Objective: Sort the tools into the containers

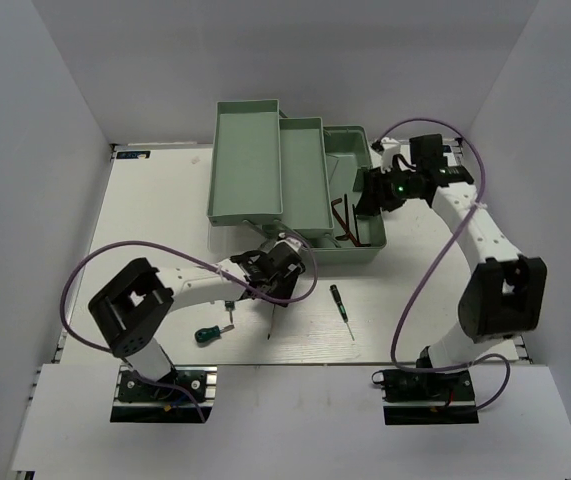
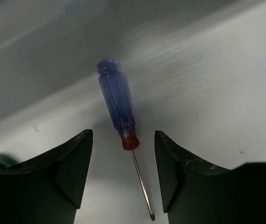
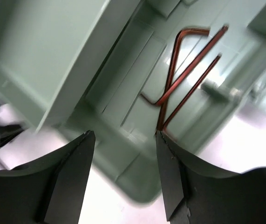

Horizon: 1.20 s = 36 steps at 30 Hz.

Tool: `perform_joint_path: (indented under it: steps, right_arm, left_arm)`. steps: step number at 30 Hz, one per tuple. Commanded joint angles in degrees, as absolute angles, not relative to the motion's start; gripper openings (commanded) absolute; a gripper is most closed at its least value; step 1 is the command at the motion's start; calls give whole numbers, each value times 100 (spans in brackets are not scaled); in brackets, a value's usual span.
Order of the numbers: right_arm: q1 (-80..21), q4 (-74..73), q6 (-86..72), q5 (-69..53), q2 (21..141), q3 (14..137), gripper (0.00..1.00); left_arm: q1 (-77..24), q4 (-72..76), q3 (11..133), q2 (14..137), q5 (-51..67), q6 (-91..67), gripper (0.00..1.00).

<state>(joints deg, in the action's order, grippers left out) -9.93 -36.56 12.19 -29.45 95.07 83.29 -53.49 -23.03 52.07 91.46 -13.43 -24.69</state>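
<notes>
The blue-handled screwdriver is being straddled at its thin shaft by the released left gripper, so slipping is being risked; the right gripper is being held released.

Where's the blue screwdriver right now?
In the left wrist view, the blue screwdriver lies on the table, shaft between the left arm's open fingers, near the green-handled screwdriver.

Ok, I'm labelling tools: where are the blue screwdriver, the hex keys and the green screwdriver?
Blue screwdriver (image 2: 116, 100), left wrist view, mid handle.
Hex keys (image 3: 191, 65), right wrist view, one key's long arm.
Green screwdriver (image 1: 206, 335), top external view, handle.
</notes>
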Motion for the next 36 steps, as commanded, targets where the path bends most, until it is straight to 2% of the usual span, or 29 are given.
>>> perform_joint_path:
  steps: [1, 2, 5, 6, 7, 10, 11, 13, 16, 18, 20, 22, 26, 28, 32, 36]
  right_arm:
    - [-888, -3472, 958, -3137, 8799, 7806, 61]
    - [-888, -3419, 932, -3172, 8502, 7561, 61]
    - [-818, -3401, 879, -3208, 8097, 7076, 61]
    - [-791, -3401, 844, -3208, 8043, 7006, 61]
    - [-782, -3401, 835, -3208, 7911, 6813, 61]
    - [-686, -3612, 1001, -3243, 7708, 6636, 61]
    - [-659, -3699, 1237, -3243, 7612, 6601, 61]
    - [-659, -3954, 1834, -3305, 7445, 6329, 71]
    - [-607, -4218, 2458, -3322, 7050, 5872, 81]
    - [-642, -4473, 3004, -3505, 6690, 5450, 81]
    - [-659, -4570, 3286, -3638, 6418, 4987, 85]
    - [-694, -4544, 3322, -3726, 6198, 4774, 81]
    - [-826, -4404, 3051, -3805, 6179, 4255, 65]
    - [-896, -4272, 3006, -3744, 6161, 4157, 64]
    - [-1142, -4096, 2865, -3595, 6170, 4078, 67]
    - [-1397, -3842, 2533, -3533, 6179, 3973, 69]
  left_arm:
    - [-5388, -2242, 5440, 9412, -1644, -2470, 66]
    - [-5388, -2172, 5440, 9500, -1644, -2470, 66]
    - [-5388, -2119, 5572, 9825, -1644, -2399, 53]
    - [-5388, -2118, 5572, 9896, -1644, -2399, 44]
    - [-5388, -2118, 5642, 9949, -1644, -2399, 27]
    - [-5449, -2180, 5643, 9810, -1346, -2251, 6]
    - [-5528, -2180, 5643, 9495, -1058, -2032, 4]
    - [-5686, -2093, 5450, 9046, -731, -1759, 0]
    - [-5757, -2407, 5624, 8255, -352, -1495, 0]
    - [-5757, -2749, 6149, 8017, -352, -1433, 0]
    - [-5757, -2882, 6598, 7937, -657, -1433, 0]
    - [-5652, -2883, 7293, 8015, -860, -1371, 0]
    - [-5538, -2620, 8451, 8952, -1913, -1248, 0]
    - [-5468, -2471, 8875, 9393, -2170, -1196, 0]
    - [-5283, -3056, 10865, 10843, -3099, -1081, 0]
    - [-5106, -3453, 12083, 11864, -3295, -871, 0]
